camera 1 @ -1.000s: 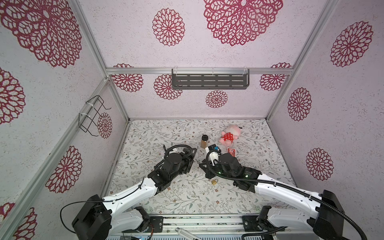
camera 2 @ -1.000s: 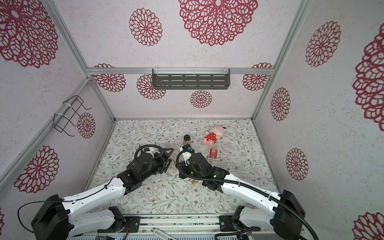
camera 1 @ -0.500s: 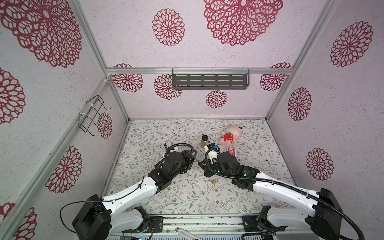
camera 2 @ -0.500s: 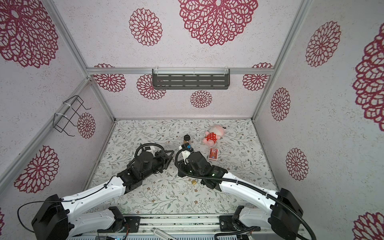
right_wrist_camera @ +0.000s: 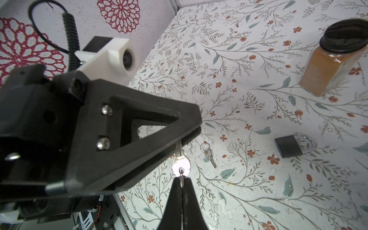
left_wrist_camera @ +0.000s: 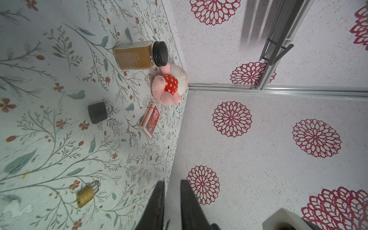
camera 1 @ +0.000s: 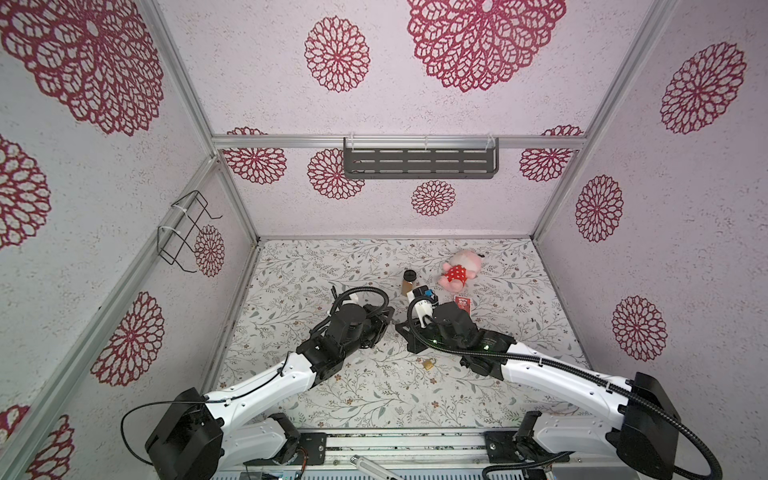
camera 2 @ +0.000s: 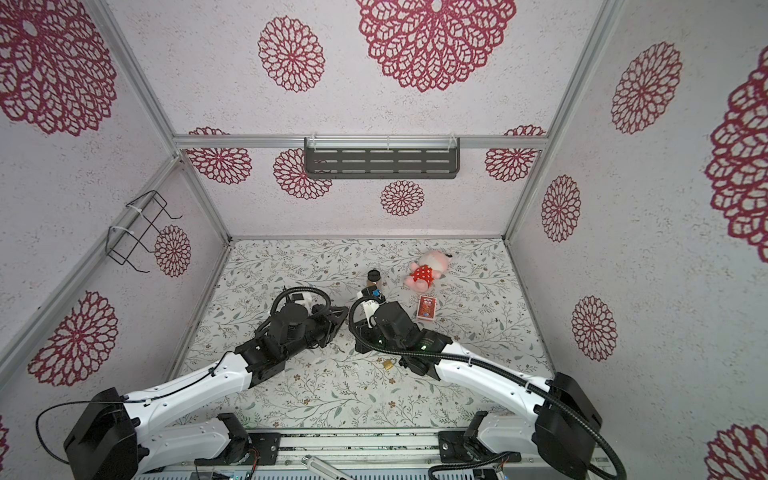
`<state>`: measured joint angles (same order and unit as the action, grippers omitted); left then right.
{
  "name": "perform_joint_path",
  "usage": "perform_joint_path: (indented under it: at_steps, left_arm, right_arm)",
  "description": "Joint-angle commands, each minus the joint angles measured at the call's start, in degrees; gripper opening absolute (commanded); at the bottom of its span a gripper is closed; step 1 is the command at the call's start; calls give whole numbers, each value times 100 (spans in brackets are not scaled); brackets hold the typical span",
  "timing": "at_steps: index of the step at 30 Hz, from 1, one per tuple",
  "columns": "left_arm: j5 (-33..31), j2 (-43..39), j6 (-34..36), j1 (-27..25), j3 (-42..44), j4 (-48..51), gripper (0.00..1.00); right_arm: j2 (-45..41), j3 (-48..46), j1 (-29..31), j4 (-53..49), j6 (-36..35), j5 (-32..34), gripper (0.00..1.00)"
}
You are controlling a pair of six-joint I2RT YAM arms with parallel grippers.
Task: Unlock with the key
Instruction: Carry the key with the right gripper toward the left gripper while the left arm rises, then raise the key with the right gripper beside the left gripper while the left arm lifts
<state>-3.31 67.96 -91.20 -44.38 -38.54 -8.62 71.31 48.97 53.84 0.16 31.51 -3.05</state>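
Note:
My right gripper [right_wrist_camera: 181, 178] is shut on the ring at the head of a silver key [right_wrist_camera: 180, 164], held above the floral table. The key's blade runs in between the fingers of my left gripper [right_wrist_camera: 198, 127], which are still closing on it. In the left wrist view the left gripper [left_wrist_camera: 172, 181] shows only a narrow gap at its tips. In a top view the left gripper [camera 1: 390, 322] and the right gripper [camera 1: 399, 326] meet tip to tip at mid-table. A black padlock [right_wrist_camera: 288, 146] and a brass padlock [camera 1: 429, 364] lie on the table, both apart from the grippers.
A second small key [right_wrist_camera: 208, 154] on a ring lies on the table below the held one. A spice jar [camera 1: 408, 281], a pink plush toy [camera 1: 459, 270] and a red card deck [camera 1: 462, 302] sit behind the grippers. Walls close in three sides.
The left gripper's jaws have closed from wide open to nearly shut around the key's blade and edged toward the right gripper. The right gripper has kept its grip and place.

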Motion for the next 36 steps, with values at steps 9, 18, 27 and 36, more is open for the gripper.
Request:
perform_joint_path:
  at_steps: [9,18,27,36]
  left_arm:
    - [71,-64,279,-49,-107,372,4]
    - [-76,-121,484,-14,-194,483,0]
    - [310,-188,1852,440,-463,411,0]
    - [652,-213,3465,535,-584,-233,0]
  right_arm:
    - [34,358,-83,117,-48,-36,0]
    - [-59,346,-159,82,-44,-118,28]
    - [-272,752,-498,-746,-468,-446,55]
    - [-299,833,-1090,-510,-206,-1920,58]
